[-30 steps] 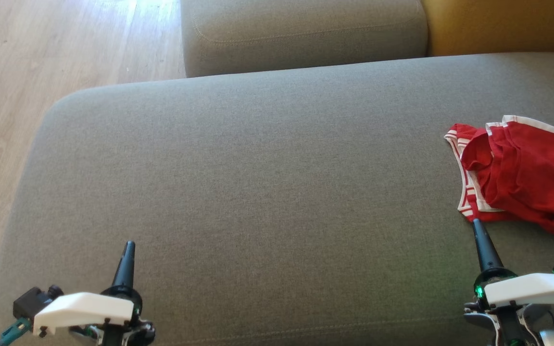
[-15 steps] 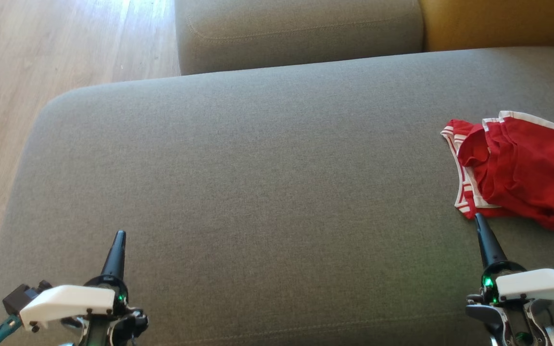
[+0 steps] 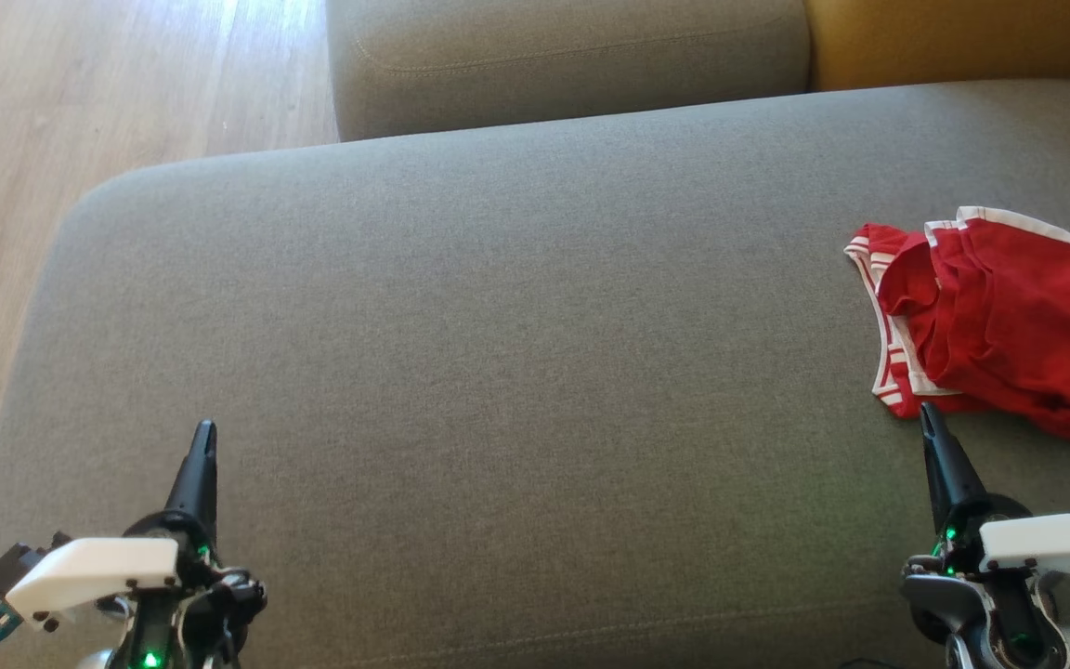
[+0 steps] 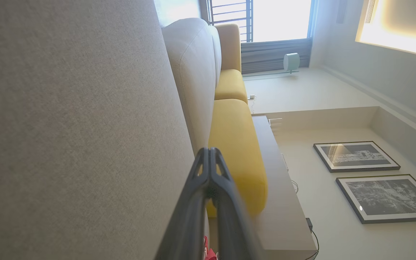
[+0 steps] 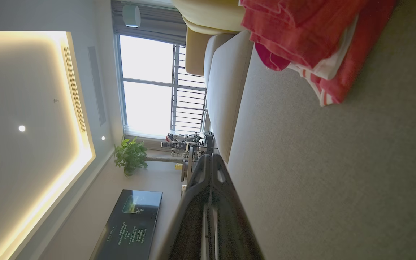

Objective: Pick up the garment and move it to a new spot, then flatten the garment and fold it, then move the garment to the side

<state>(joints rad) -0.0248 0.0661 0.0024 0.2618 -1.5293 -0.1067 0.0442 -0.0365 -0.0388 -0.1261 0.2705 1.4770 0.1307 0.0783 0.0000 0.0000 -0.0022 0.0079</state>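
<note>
Lying folded at the right edge of the frame, the red garment (image 3: 1009, 325) with white striped trim rests on the grey sofa seat (image 3: 498, 325). At the lower right, the right fingers (image 3: 942, 460) are pressed tight together and empty, their tip just below the garment's near hem; I cannot tell whether it touches. At the lower left, the left fingers (image 3: 196, 474) are likewise pinched together on nothing, well apart from the garment, over bare cushion. Wooden floor (image 3: 80, 93) shows at the upper left.
</note>
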